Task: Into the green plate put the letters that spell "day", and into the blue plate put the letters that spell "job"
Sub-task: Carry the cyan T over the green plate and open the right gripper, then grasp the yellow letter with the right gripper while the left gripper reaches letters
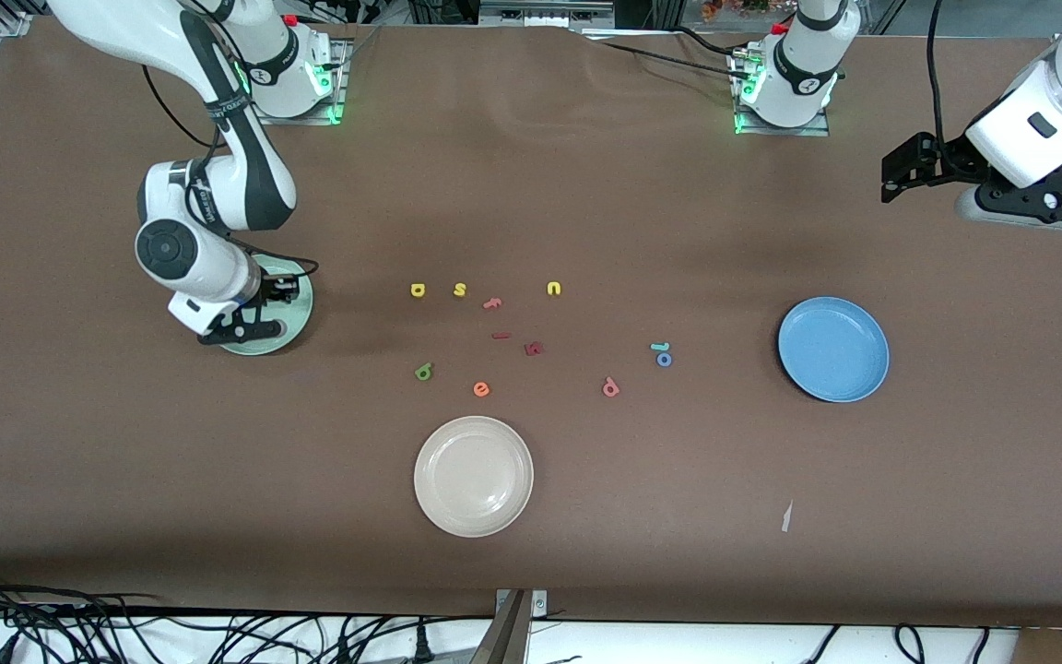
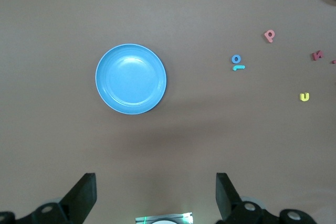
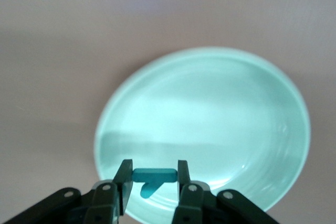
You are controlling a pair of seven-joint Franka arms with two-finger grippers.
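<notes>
My right gripper (image 3: pixel 154 174) hangs over the pale green plate (image 3: pixel 210 108), shut on the cyan "y" (image 3: pixel 154 176). In the front view that gripper (image 1: pixel 284 290) covers part of the green plate (image 1: pixel 296 325) at the right arm's end. Mid-table lie the yellow "a" (image 1: pixel 417 290) and, nearer the camera, the green "d" (image 1: pixel 423 371). The cyan "j" (image 1: pixel 659 347), blue "o" (image 1: pixel 664 360) and pink "b" (image 1: pixel 610 387) lie toward the blue plate (image 1: pixel 833 349). My left gripper (image 2: pixel 156 192) waits open, high at the left arm's end, holding nothing.
A cream-white plate (image 1: pixel 473 475) sits nearest the front camera. Among the letters lie a yellow "s" (image 1: pixel 459 290), a yellow "u" (image 1: pixel 554 289), an orange "e" (image 1: pixel 481 389), a pinkish-red letter (image 1: pixel 492 302) and two dark red ones (image 1: pixel 534 348).
</notes>
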